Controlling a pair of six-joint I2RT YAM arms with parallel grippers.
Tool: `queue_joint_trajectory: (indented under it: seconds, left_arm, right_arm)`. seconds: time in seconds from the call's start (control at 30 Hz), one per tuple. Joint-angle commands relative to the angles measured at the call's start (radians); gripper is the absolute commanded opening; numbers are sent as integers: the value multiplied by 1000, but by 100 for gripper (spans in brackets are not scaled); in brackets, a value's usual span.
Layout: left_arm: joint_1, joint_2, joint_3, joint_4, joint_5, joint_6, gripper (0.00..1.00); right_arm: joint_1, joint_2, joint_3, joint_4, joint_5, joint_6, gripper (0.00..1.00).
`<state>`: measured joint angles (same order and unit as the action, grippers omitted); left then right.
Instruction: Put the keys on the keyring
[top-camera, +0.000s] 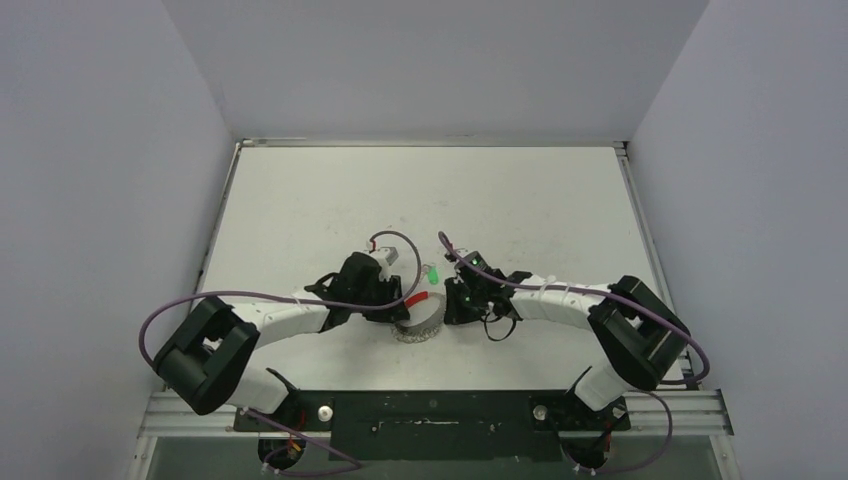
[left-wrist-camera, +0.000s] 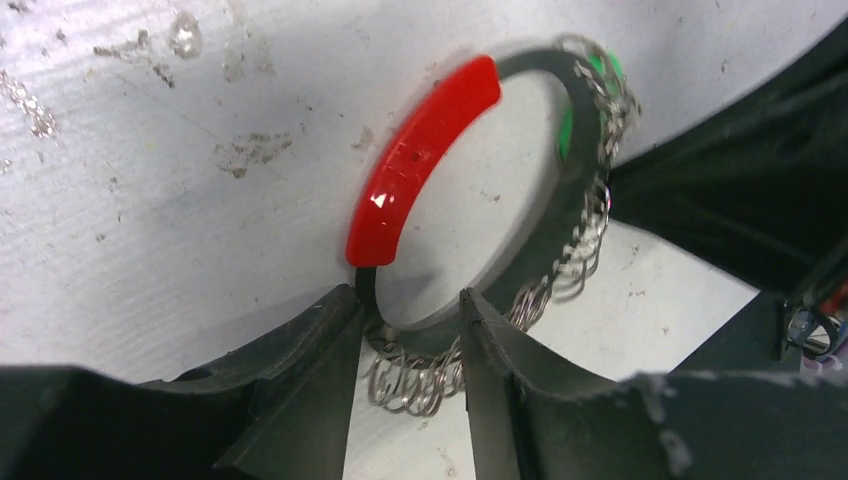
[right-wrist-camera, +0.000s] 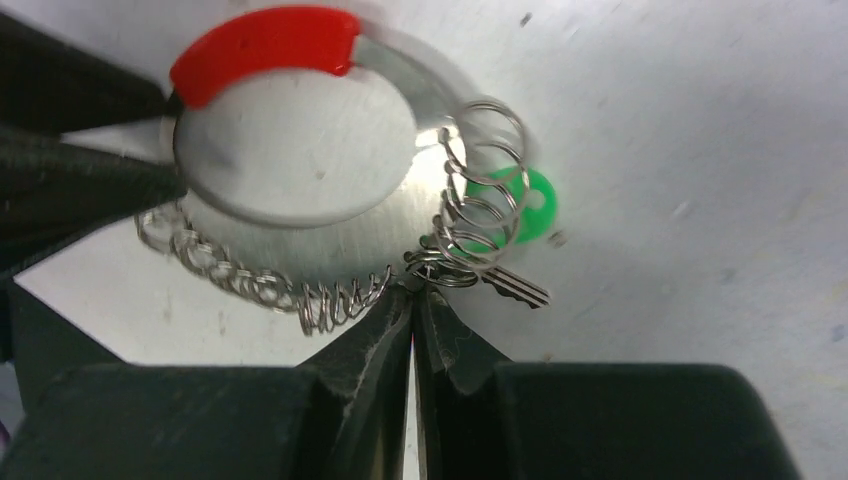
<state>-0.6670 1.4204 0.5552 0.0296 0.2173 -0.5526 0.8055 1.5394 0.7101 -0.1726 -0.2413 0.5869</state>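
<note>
The keyring (top-camera: 421, 326) lies flat on the white table between both grippers, its red segment (left-wrist-camera: 425, 160) and silver wire coils (right-wrist-camera: 250, 285) clear in the wrist views. The keys (right-wrist-camera: 515, 286), with their green tag (right-wrist-camera: 522, 205), rest against the ring's far side, under loose wire loops. My right gripper (right-wrist-camera: 414, 290) is shut, its tips pinched at the keyring's wire coils. My left gripper (left-wrist-camera: 410, 325) straddles the ring's coiled part just below the red end. Its fingers (left-wrist-camera: 325, 345) stand apart with coils between them. The tag (top-camera: 432, 272) shows green from above.
The two wrists nearly meet over the ring, and the right arm's black body (left-wrist-camera: 740, 180) fills the left wrist view's right side. Purple cables (top-camera: 200, 300) loop beside both arms. The table's near rail (top-camera: 430, 410) is close behind.
</note>
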Motion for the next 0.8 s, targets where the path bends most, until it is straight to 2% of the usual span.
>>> queue_joint_trajectory:
  seconds: [0.0,0.2,0.3,0.5,0.77]
  left_arm:
    - [-2,-39,-36,49,29,-54,38]
    - [-10,-68,-47,33,1,-64,36]
    - [-11,-104,-49,-18,-56,-52,40]
    - [-9,-170,-84,-26,-83,-60,40]
    - [-16,-119,-100,50,-34,-90,36]
  right_arm:
    - [-68,53,55,21,17,-68,9]
    - [-74,74,126,-46,44,-140,15]
    - [-67,35,133,-93,87,-163,20]
    - [-10,-30,146,-182,174,-186,30]
    - [89,-52,112,-115,155,-107,31]
